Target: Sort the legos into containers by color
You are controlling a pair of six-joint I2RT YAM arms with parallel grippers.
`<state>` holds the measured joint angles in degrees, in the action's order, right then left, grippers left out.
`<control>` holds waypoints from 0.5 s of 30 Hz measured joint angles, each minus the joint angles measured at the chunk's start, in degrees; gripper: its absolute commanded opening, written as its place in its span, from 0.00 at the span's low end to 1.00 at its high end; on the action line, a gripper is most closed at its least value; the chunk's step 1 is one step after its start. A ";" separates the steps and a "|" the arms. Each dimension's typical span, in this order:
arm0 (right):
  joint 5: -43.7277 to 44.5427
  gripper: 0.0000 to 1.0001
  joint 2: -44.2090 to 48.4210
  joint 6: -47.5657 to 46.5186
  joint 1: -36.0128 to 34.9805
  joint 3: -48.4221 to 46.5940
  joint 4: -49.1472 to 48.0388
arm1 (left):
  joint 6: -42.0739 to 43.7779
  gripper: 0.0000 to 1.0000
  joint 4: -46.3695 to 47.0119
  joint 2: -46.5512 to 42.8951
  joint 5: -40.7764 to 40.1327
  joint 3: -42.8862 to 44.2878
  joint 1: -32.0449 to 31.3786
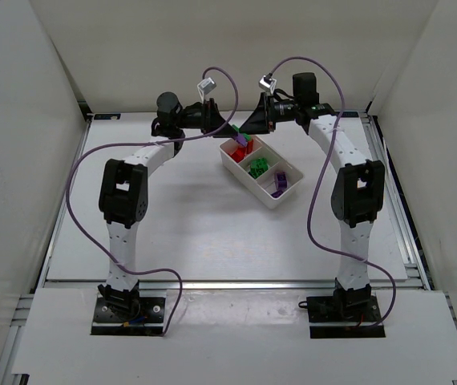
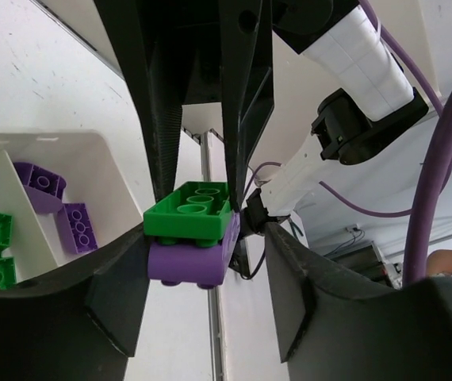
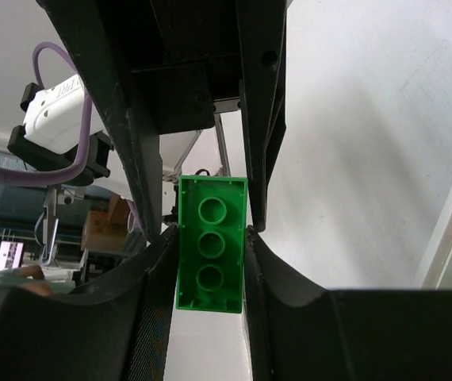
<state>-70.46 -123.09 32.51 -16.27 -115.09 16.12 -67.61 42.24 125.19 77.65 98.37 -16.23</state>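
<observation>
Splitting the pair above the tray [image 1: 244,180], I steady the right jaws clenched on the green brick [image 3: 210,242] and need to close the unclenched left jaws squarely round the purple brick [image 2: 186,266] beneath.

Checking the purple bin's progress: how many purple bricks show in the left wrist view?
3. Two purple bricks lie in the tray's end compartment; the third is stuck under the green brick in the right gripper. More may be hidden.
</observation>
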 measured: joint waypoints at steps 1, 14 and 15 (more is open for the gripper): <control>-0.02 0.00 -0.04 0.00 0.02 0.00 0.00 | -0.02 0.63 0.00 0.00 0.00 0.00 -0.09; -1.38 0.00 -0.07 -0.57 -0.26 -0.52 -0.15 | -2.25 0.11 1.05 0.02 1.22 -0.02 -0.07; -1.53 0.00 -0.07 -0.61 -0.24 -0.52 -0.15 | -2.62 0.10 1.51 0.04 1.27 -0.04 -0.07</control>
<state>-71.99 -123.15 31.90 -16.51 -115.61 15.97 -70.24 43.75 125.23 78.91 98.32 -16.29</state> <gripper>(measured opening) 0.387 0.480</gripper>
